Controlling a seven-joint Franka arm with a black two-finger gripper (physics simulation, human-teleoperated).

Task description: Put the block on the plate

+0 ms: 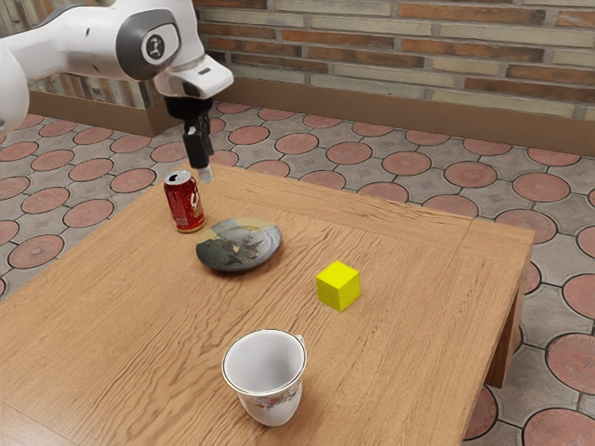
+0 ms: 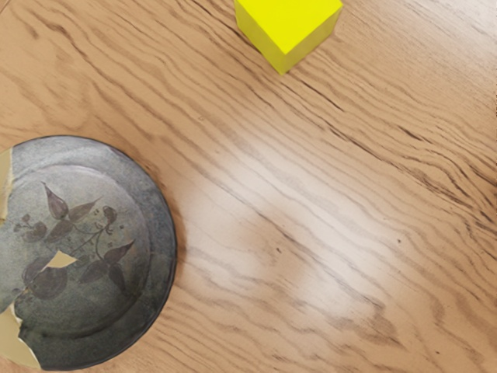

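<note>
High over the table's far side, near the red can, my gripper (image 1: 204, 171) hangs pointing down, above and behind the plate in the exterior view. The dark, patterned plate (image 1: 240, 247) lies on the table with nothing on it. A bright yellow block (image 1: 337, 286) rests on the wood to the plate's right in the exterior view, the two apart. From the hand's camera, part of the plate (image 2: 85, 249) and part of the block (image 2: 286, 27) appear, with bare wood between them.
A red soda can (image 1: 184, 202) stands upright close behind the plate, toward the exterior view's left. Nearer that camera is a white flowered cup (image 1: 268, 376), also upright. The wooden table (image 1: 409, 344) has its corner at the exterior view's right.
</note>
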